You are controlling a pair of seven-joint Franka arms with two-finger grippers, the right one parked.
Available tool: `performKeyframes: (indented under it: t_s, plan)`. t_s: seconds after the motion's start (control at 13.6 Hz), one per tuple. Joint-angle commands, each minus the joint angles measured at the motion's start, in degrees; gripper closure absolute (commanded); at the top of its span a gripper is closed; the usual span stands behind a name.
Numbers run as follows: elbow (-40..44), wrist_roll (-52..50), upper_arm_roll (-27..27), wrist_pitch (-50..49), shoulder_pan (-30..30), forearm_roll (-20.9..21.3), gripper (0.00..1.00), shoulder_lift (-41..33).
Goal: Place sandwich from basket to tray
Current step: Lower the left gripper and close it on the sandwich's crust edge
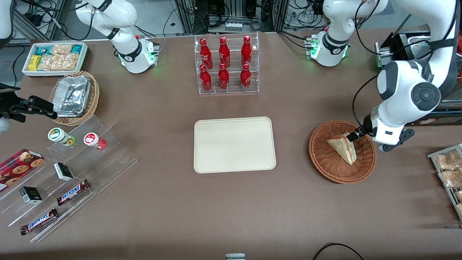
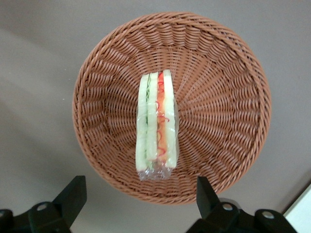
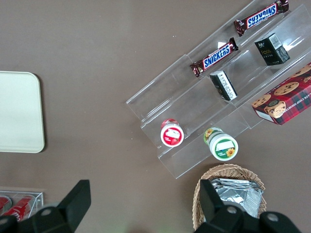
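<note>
Brown tabletop. End effector open, above basket, sandwich directly below. Approach step; next: descend, straddle wedge, close; tray empty.

Front view: we look down steeply from high up, facing both arm bases, and take in the whole worktop.

Left wrist view: we look straight down, close in, past the spread fingers of the pincer onto the basket below it. The front view shares that basket and shows the pincer over its rim.

Right wrist view: straight down from higher up, onto the snack stand; it shares the tray corner with the front view's tray.
</note>
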Motion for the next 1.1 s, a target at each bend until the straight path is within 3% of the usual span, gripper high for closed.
performKeyframes:
  t_s: [0.0, 1.03]
  plan:
    - [-1.68, -4.67, -0.26, 4.61, -0.05, 0.22, 0.0, 0.63]
    - [-4.24, -6.09, -0.35, 12.62, -1.19, 0.39, 0.0, 6.25]
